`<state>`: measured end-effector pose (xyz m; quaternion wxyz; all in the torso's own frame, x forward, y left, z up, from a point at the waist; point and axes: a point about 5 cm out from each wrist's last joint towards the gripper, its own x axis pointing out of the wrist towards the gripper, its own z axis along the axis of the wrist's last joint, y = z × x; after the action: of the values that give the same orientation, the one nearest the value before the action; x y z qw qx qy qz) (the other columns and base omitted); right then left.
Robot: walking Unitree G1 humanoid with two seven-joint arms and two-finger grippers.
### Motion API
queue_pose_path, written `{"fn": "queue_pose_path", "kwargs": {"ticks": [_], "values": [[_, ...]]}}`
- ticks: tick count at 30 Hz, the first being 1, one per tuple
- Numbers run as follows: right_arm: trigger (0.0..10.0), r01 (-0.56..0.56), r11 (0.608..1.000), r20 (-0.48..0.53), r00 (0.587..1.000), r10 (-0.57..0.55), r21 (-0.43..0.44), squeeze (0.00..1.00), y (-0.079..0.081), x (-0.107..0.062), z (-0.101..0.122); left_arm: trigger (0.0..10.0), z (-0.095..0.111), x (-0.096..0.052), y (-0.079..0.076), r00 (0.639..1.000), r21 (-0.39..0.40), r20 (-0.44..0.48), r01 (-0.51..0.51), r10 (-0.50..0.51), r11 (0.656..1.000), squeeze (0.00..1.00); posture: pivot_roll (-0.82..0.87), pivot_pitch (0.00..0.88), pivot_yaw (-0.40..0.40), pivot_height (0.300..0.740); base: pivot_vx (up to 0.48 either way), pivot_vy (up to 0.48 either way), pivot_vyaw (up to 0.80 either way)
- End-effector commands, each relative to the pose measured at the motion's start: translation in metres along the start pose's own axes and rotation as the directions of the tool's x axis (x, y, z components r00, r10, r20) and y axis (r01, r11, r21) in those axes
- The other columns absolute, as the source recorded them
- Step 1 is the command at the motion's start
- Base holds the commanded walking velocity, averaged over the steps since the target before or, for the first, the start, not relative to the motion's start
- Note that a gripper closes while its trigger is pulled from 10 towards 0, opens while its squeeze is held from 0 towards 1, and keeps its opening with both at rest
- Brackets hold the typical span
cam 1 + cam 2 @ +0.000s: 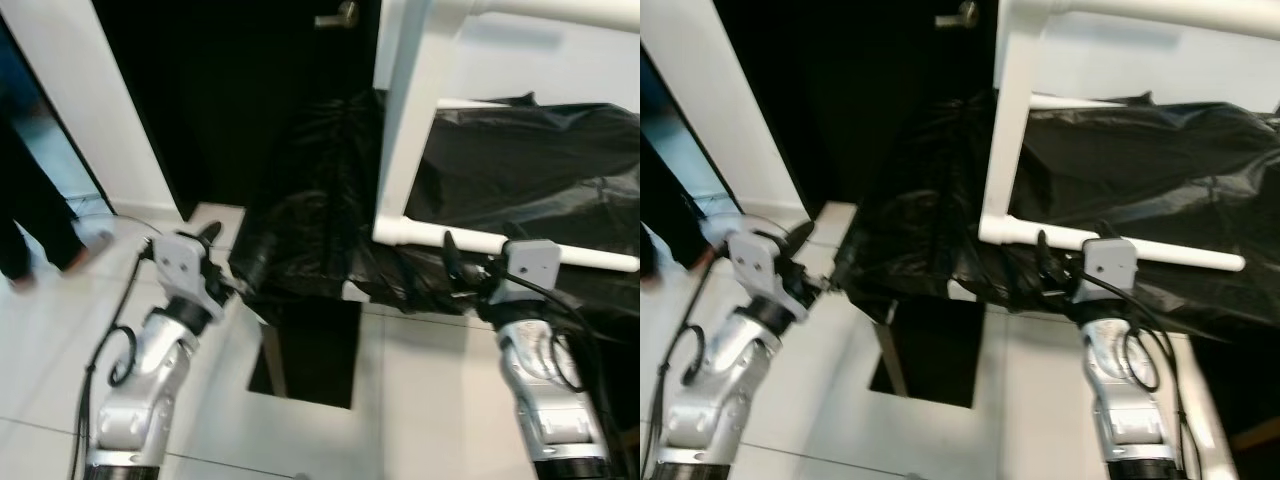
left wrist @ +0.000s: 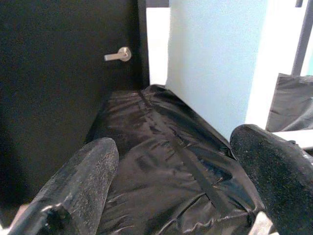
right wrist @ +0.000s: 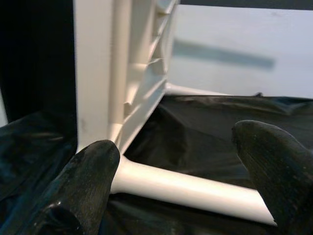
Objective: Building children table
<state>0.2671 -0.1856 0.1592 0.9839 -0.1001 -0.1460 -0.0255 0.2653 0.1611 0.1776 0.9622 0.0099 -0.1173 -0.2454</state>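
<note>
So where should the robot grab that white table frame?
Probably the round lower leg, near its corner with the upright tabletop. It lies level and bare above the black plastic sheet, slim enough for two fingers. The right hand, open, sits just in front, so come straight from there.

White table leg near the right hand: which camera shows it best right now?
The right wrist view: the white table leg runs large and sharp between the open right hand, joining the upright tabletop. Both eye views show it from above, smaller and softer, lying on the black plastic sheet.
</note>
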Motion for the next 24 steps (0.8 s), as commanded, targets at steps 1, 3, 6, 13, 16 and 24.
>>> {"fn": "queue_pose_path", "kwargs": {"ticks": [1,3,6,13,16,24], "values": [[10.0,-0.01,1.0,-0.003,1.0,0.01,0.001,0.0,0.003,0.0004,-0.0009,10.0,-0.0024,-0.0026,-0.0002,1.0,0.009,-0.007,0.001,-0.001,1.0,0.0,0.09,0.0,-0.007,0.74,0.0,0.0,0.0],[10.0,-0.009,1.0,-0.003,1.0,0.009,0.001,0.0,0.0026,0.0005,-0.0009,10.0,-0.0024,-0.0026,-0.0009,1.0,0.01,-0.004,0.005,-0.005,1.0,0.0,0.09,0.0,-0.009,0.74,0.0,0.0,0.0],[10.0,-0.009,1.0,-0.002,1.0,0.009,-0.001,0.0,0.0018,0.0003,-0.0011,10.0,-0.0026,-0.0022,-0.002,1.0,-0.004,0.003,0.005,-0.005,1.0,0.0,0.09,0.0,-0.01,0.74,0.0,0.0,0.0],[10.0,-0.011,1.0,0.0,1.0,0.011,-0.005,0.0,0.0007,0.001,-0.0005,10.0,-0.0018,-0.0017,-0.0015,1.0,0.019,0.008,0.005,-0.006,1.0,0.0,0.09,0.0,-0.013,0.74,0.0,0.0,0.0],[10.0,-0.012,1.0,0.001,1.0,0.012,-0.007,0.0,0.0003,0.0011,-0.0002,10.0,-0.0017,-0.0021,-0.0018,1.0,0.027,0.009,0.01,-0.01,1.0,0.0,0.09,0.0,-0.013,0.74,0.0,0.0,0.0],[10.0,-0.018,1.0,0.0,1.0,0.018,-0.007,0.0,0.0009,0.001,-0.0006,10.0,-0.0029,-0.0034,-0.0018,1.0,0.027,0.006,0.012,-0.012,1.0,0.0,0.09,0.0,-0.014,0.74,0.0,-0.158,0.0]]}}
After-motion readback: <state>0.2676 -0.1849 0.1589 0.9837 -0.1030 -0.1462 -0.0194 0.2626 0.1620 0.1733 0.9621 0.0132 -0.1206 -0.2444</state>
